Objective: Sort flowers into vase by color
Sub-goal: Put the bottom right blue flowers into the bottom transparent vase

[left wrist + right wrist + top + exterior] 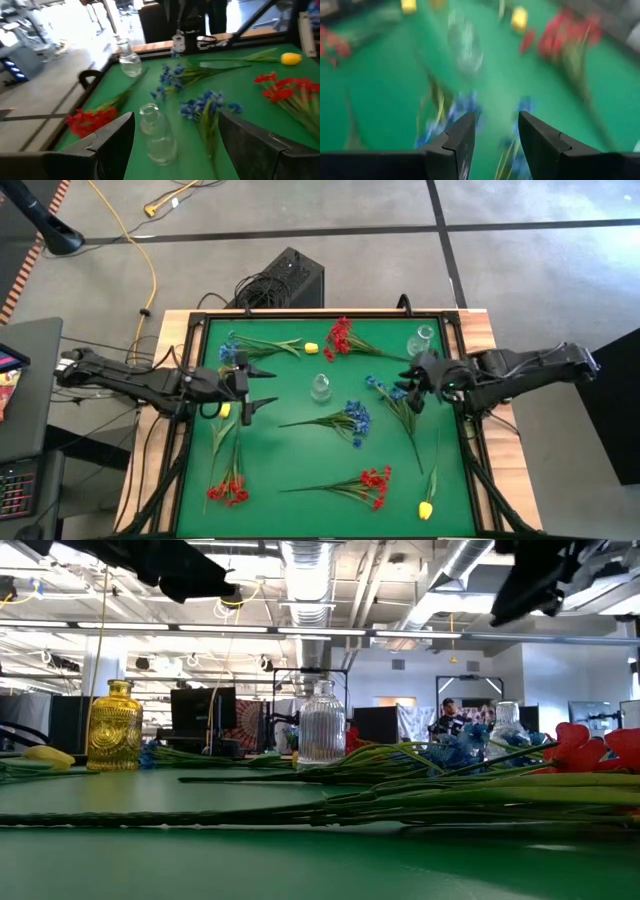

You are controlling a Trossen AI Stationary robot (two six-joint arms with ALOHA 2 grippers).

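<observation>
Still sorting at the outset, by the look of it: flowers lying loose all over the green table (300, 470), none standing in a vase. Right gripper (408, 388) hovering with fingers parted and holding nothing, directly over a blue sprig (392, 393), its blooms showing just ahead of and between the fingertips in the right wrist view (465, 107). Left gripper (256, 387) waiting at the far side, fingers spread wide and empty, facing the clear vase (320, 387) standing ahead of it, a second blue sprig (352, 418) lying beyond and to one side. Probably calling next for lowering the right gripper, closing on the thin stem rather than the blooms, then carrying it to a vase.
</observation>
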